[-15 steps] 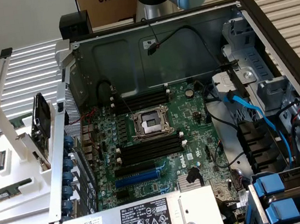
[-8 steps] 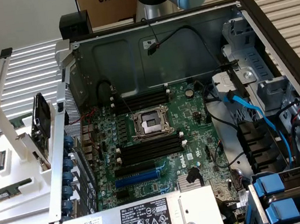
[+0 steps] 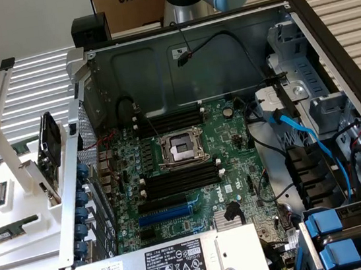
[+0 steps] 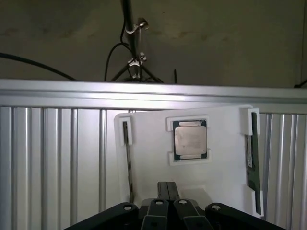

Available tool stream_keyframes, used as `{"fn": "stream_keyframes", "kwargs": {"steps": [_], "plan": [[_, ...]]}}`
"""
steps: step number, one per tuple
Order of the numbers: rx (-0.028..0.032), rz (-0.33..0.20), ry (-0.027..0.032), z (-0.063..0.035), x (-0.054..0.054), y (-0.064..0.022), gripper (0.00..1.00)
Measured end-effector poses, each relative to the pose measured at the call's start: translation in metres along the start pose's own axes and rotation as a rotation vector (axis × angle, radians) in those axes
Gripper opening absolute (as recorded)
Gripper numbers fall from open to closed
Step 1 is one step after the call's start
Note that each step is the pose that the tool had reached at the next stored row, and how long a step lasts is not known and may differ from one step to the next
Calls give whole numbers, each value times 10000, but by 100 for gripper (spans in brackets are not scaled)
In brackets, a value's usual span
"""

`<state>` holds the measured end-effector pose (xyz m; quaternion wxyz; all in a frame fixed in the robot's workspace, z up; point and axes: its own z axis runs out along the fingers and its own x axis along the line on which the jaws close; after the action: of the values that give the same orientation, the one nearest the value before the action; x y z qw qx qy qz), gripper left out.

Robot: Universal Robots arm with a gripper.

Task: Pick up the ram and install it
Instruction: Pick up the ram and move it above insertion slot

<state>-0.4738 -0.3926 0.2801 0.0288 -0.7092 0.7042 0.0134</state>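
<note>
Ribbed aluminium tabletop (image 3: 29, 95), brightly lit. Pale wall (image 3: 13, 24) behind; printed cardboard box (image 3: 136, 1) at back. Beyond table edge: dim brownish wall, metal stand pole (image 4: 127, 28), black cables (image 4: 29, 64).

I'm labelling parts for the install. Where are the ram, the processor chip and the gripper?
the ram (image 4: 253, 177): wrist view, middle of the green board.
the processor chip (image 4: 190, 140): wrist view, centre of its silver lid.
the gripper (image 4: 168, 188): wrist view, between its shut fingertips.

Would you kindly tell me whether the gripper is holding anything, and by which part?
Nothing is held. The gripper is shut with nothing between its fingers, and the ram sits apart from it at the edge of the white tray.
</note>
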Motion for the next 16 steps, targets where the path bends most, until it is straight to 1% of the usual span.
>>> {"fn": "stream_keyframes", "kwargs": {"steps": [9,16], "plan": [[0,-2,-1,163,27,3,11],[0,0,0,284,136,7,11]]}}
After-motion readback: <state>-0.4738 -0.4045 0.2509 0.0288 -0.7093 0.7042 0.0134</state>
